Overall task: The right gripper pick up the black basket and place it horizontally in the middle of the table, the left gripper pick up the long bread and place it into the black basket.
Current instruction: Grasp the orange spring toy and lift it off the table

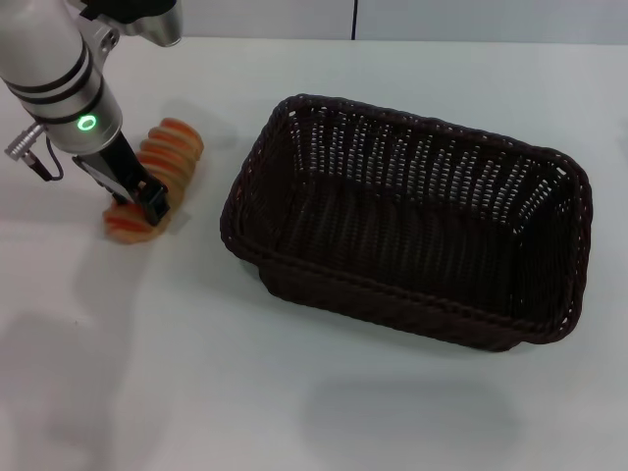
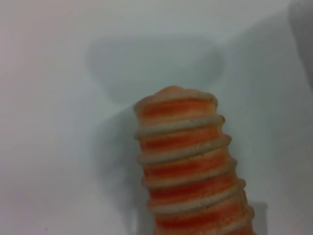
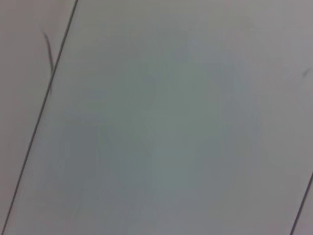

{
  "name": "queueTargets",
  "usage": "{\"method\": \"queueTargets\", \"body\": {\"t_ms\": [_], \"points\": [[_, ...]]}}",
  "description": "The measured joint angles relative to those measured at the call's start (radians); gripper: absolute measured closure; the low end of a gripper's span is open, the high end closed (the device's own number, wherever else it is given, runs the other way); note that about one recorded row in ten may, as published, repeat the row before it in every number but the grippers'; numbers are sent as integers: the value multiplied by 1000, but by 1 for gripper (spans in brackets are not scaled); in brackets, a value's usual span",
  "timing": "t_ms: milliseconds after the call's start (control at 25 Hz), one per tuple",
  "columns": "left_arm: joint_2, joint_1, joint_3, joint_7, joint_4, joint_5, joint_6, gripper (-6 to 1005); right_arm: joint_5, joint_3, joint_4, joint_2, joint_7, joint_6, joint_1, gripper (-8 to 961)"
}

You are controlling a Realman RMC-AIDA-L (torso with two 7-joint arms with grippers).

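The long bread [image 1: 165, 157], a golden-tan roll with orange ridges, lies on the white table [image 1: 196, 392] at the far left. My left gripper [image 1: 137, 201], with its green ring light, is down on the near end of the bread. The left wrist view shows the bread [image 2: 188, 161] close up from above. The black basket [image 1: 412, 226] stands upright and empty, lying crosswise right of centre, about a hand's width right of the bread. My right gripper is out of view in every frame.
The right wrist view shows only a pale flat surface with thin dark lines [image 3: 39, 117]. The table's far edge [image 1: 392, 41] runs behind the basket. Bare tabletop lies in front of the basket and the bread.
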Motion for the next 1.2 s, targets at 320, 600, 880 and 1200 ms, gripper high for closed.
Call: {"method": "queueTargets", "body": {"t_ms": [320,600,880,1200], "points": [[2,38,29,1,55,0,3,594,0,-1,-2,0,0,6,7,409],[5,48,30,6,74,1,-5,643,0,-3,-3,0,0,6,18,409],[8,113,25,1,200,4,-8,694,0,-4,0,0,0,6,19,409],[-3,159,24,5,304,3,16,740,0,0,3,0,0,5,26,409]]}}
